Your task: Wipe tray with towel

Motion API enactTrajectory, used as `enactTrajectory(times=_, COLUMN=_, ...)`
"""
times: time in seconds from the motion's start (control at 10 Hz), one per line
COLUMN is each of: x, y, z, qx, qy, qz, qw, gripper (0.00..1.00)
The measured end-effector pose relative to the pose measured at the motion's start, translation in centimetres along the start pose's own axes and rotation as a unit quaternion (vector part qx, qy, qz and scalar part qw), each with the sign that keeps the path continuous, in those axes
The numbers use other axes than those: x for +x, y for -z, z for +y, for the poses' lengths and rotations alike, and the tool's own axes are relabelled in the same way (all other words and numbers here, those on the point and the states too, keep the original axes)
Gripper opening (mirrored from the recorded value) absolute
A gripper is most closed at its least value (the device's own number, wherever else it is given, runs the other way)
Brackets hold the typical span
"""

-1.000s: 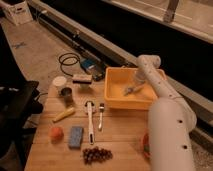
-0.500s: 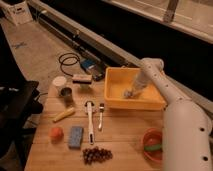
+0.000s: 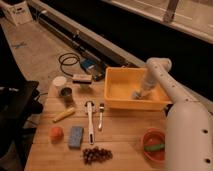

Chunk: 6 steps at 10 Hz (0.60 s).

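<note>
Yellow plastic fills the back of your single camera view: the tray [image 3: 117, 87] sits on the wooden table [image 3: 122, 135], and the gripper [image 3: 138, 93] is down inside it, near the end closest to the arm. Its jaws are closed on what looks like the towel [image 3: 133, 96], a small pale wad pressed to the floor. Over the last second the tip has slid slightly toward that end while the big arm link swung aside and uncovered the red bowl [image 3: 154, 145]. You are probably mid-stroke, with most of the floor still to cover, and you can't make out any dirt on it.
</note>
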Motion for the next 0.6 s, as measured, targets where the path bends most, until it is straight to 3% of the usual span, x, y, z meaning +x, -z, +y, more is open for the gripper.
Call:
enactTrajectory(times=0.2, x=1.9, y=0.3, z=-0.5, qx=0.001, qy=-0.021, qz=0.024, qw=0.9995, gripper=0.0)
enactTrajectory(times=0.4, x=2.1, y=0.3, z=-1.2, qx=0.015, qy=-0.02, qz=0.026, qw=0.9994, gripper=0.0)
enactTrajectory(times=0.6, x=0.7, y=0.0, z=-2.3, qx=0.032, qy=-0.012, qz=0.011, qw=0.9993, gripper=0.0)
